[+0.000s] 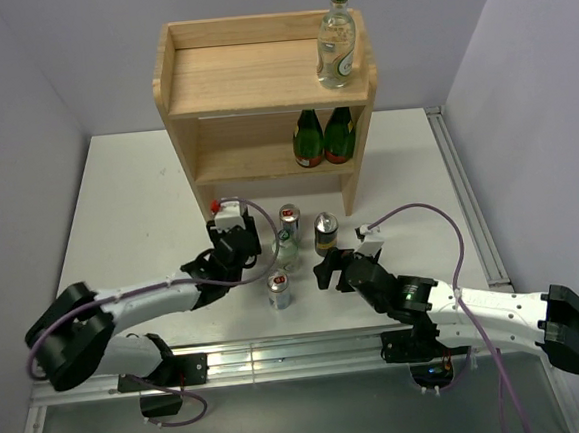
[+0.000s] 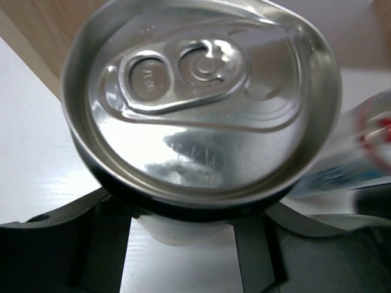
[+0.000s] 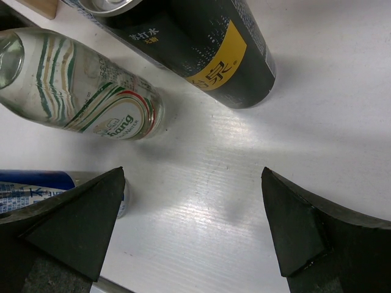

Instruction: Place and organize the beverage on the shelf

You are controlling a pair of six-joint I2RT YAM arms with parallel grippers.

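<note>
White tabletop [image 1: 139, 218] runs wide and bare on its left side, closed in by pale walls [image 1: 19, 97] left and right and edged by a metal rail [image 1: 464, 198] on the right. At its far edge stands the wooden shelf [image 1: 238, 75]. A raised rim borders the back and sides of its top board, and the front edge is unrimmed. On that board one clear green-capped bottle, the shelf bottle [image 1: 336, 40], stands upright in the front right corner, close to the edge; bare board stretches from it to the left rim. Two dark green bottles [image 1: 309, 140] stand side by side at the right of the lower tier.

The other drinks stand bunched on the table just in front of the shelf, between the two arms. The left gripper [image 1: 236, 243] is clamped round the held black can [image 2: 201, 110], which fills the left wrist view, top up. The right gripper [image 3: 192, 201] hovers spread wide over bare table. Just ahead of it are the standing black can [image 3: 208, 49] with its gold band and, beside that, the table bottle [image 3: 91, 97]. The far silver can [image 1: 290, 217] stands behind this bottle. The near silver can [image 1: 279, 291] stands apart, nearest the arm bases, in the gap between the grippers.
</note>
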